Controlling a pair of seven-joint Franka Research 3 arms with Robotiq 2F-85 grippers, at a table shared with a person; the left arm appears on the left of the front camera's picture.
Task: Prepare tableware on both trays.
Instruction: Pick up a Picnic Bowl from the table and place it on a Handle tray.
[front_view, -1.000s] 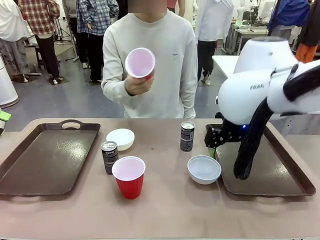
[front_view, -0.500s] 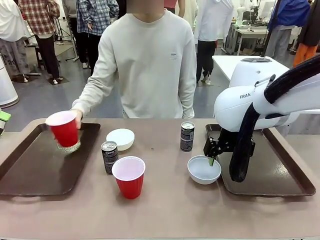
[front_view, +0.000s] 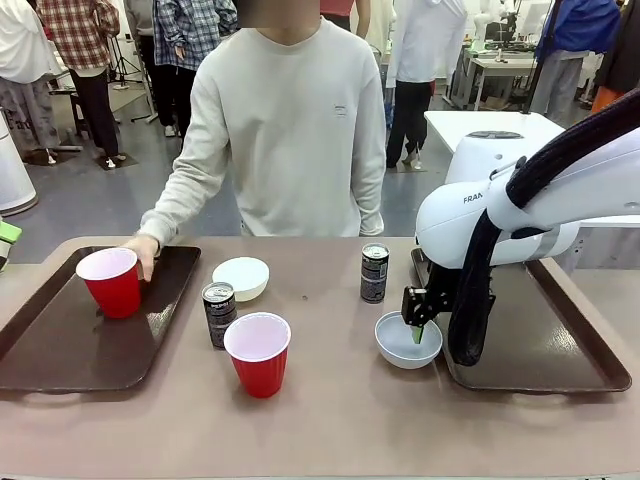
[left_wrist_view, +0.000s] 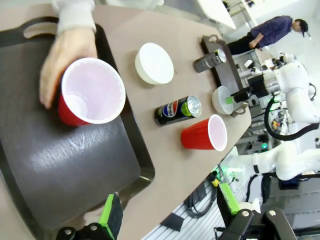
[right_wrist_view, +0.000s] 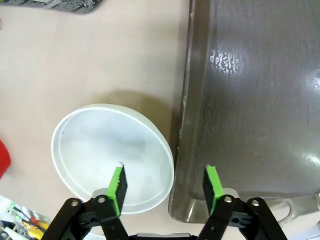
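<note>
A person's hand (front_view: 143, 255) holds a red cup (front_view: 110, 282) standing on the left tray (front_view: 60, 350). On the table between the trays are a second red cup (front_view: 258, 352), two dark cans (front_view: 218, 312) (front_view: 374, 272) and a white bowl (front_view: 241, 277). Another white bowl (front_view: 400, 345) sits against the right tray (front_view: 545, 345). My right gripper (right_wrist_view: 165, 182) is open and straddles this bowl's (right_wrist_view: 100, 150) rim, one finger inside and one over the tray's edge (right_wrist_view: 182, 150). My left gripper (left_wrist_view: 170, 210) hangs open above the left tray's (left_wrist_view: 75, 170) near corner.
The person stands at the far side of the table, arm stretched over the left tray. My right arm's dark cable loop (front_view: 468, 320) hangs over the right tray's left edge. Bare tabletop (front_view: 340, 420) lies along the near edge.
The person brought the red cup down from chest height onto the left tray. My right gripper dropped and shifted left, putting one finger into the bowl, and its jaws have narrowed a little.
</note>
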